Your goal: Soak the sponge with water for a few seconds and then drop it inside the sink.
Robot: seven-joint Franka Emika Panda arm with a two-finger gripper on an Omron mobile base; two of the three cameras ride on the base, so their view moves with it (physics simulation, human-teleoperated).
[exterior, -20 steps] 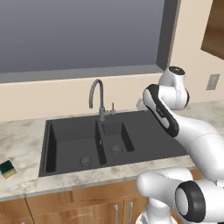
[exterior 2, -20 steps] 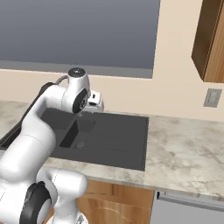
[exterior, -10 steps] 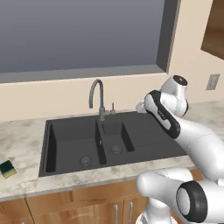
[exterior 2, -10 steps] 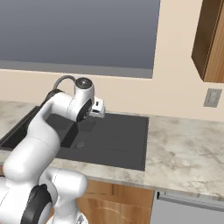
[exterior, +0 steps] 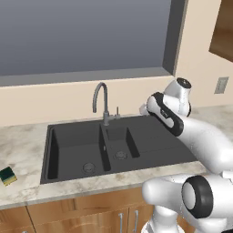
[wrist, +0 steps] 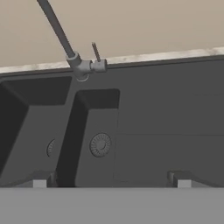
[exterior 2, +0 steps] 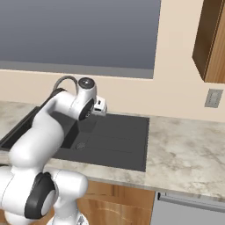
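Early stage, by the look: nothing grasped yet, no water running. Large dark charcoal two-basin sink [exterior: 150, 139] at frame centre, grey gooseneck faucet [exterior: 101, 101] behind it. Two-finger gripper [wrist: 111, 179] low in the hand view, spread wide, empty. Small yellow-and-green sponge [exterior: 7, 175] at far lower left on marbled counter [exterior: 22, 141], well apart. Next: reaching across; faucet possibly in the path.

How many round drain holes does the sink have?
2. One drain is in the big left basin; the other drain is in the smaller middle basin of the sink.
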